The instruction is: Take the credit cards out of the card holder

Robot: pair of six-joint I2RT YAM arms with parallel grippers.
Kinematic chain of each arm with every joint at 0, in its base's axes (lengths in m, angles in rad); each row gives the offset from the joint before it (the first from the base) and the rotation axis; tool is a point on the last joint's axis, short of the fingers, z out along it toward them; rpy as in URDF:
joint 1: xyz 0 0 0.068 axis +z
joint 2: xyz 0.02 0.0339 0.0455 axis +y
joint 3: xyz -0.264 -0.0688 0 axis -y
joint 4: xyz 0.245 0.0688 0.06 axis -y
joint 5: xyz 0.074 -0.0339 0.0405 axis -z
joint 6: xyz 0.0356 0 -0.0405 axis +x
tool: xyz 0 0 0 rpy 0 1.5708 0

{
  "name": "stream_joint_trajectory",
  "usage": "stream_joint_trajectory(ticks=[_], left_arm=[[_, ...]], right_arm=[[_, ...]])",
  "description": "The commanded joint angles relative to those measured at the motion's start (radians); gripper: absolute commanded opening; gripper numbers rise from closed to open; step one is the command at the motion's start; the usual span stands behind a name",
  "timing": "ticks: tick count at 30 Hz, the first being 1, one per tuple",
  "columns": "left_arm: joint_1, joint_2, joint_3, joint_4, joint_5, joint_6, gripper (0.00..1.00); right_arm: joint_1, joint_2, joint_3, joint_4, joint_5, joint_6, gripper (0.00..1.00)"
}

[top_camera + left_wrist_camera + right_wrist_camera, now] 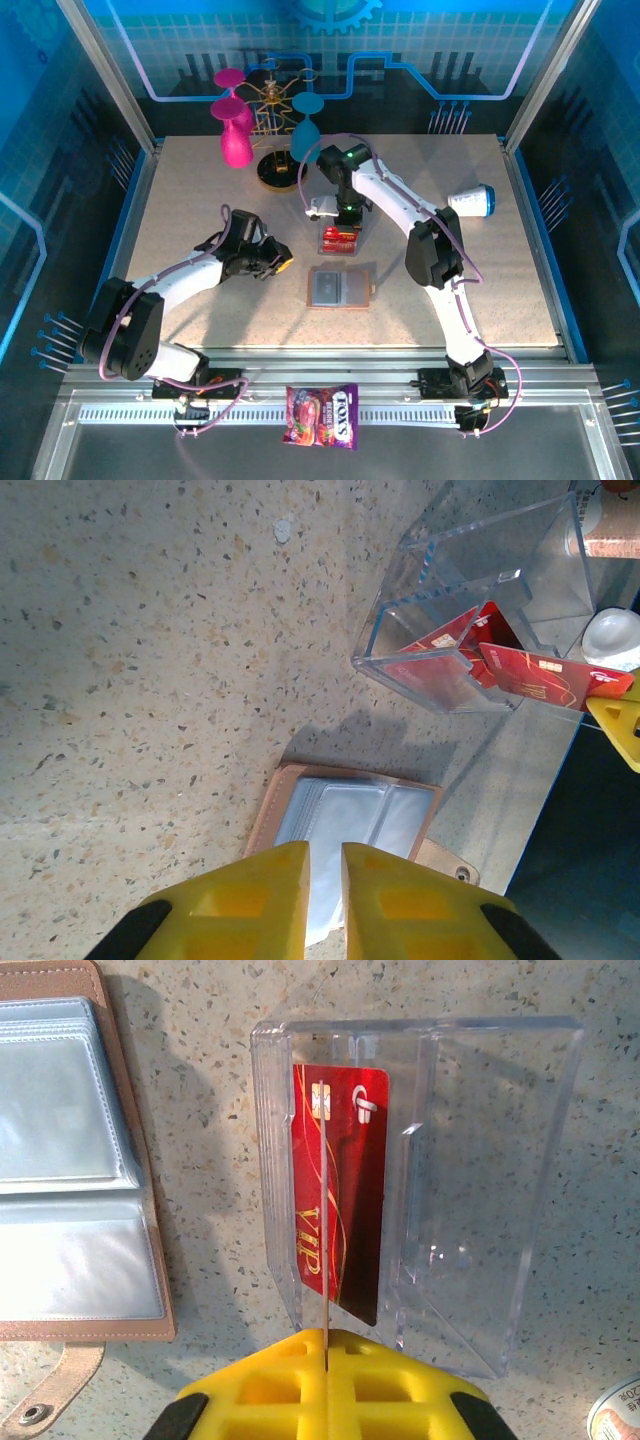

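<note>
The card holder point(340, 288) point(350, 815) point(60, 1160) lies open and flat on the table, tan outside, with grey-blue pockets facing up. Just beyond it stands a clear plastic box point(325, 232) point(480, 1190) with red credit cards point(440, 650) point(355, 1210) inside. My right gripper point(347, 212) point(326, 1345) is shut on another credit card point(540, 675), seen edge-on over the box point(325, 1210). My left gripper point(283, 264) point(325, 855) hovers just off the holder's far left corner. Only a narrow slit shows between its fingers, with nothing in it.
A stand with pink and teal goblets point(270, 120) is at the back. A white and blue cup point(472, 201) lies on its side at the right. A purple candy bag point(322, 416) rests on the front rail. Bare speckled tabletop point(150, 680) stretches left of the holder.
</note>
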Motion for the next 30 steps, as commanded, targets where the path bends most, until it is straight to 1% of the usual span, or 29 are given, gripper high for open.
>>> stream_joint_trajectory(ticks=[1,5,8,17,24,30], left_arm=[[0.014,-0.023,-0.001,-0.021,0.007,0.011,0.17],[0.019,-0.038,-0.005,-0.026,0.002,0.010,0.17],[0.019,-0.032,0.006,-0.031,0.012,0.016,0.20],[0.016,-0.017,0.023,-0.032,0.038,0.024,0.20],[-0.013,0.038,0.050,-0.020,0.064,0.037,0.20],[-0.055,0.092,0.062,0.018,0.073,0.024,0.20]], right_arm=[[-0.011,0.024,0.008,-0.007,0.009,-0.006,0.09],[-0.012,-0.002,0.007,0.029,0.025,0.013,0.13],[-0.014,-0.026,-0.006,0.049,0.034,0.024,0.15],[-0.016,-0.098,-0.075,0.095,0.037,0.061,0.17],[-0.014,-0.211,-0.224,0.200,0.028,0.183,0.19],[-0.006,-0.335,-0.409,0.337,-0.039,0.348,0.20]])
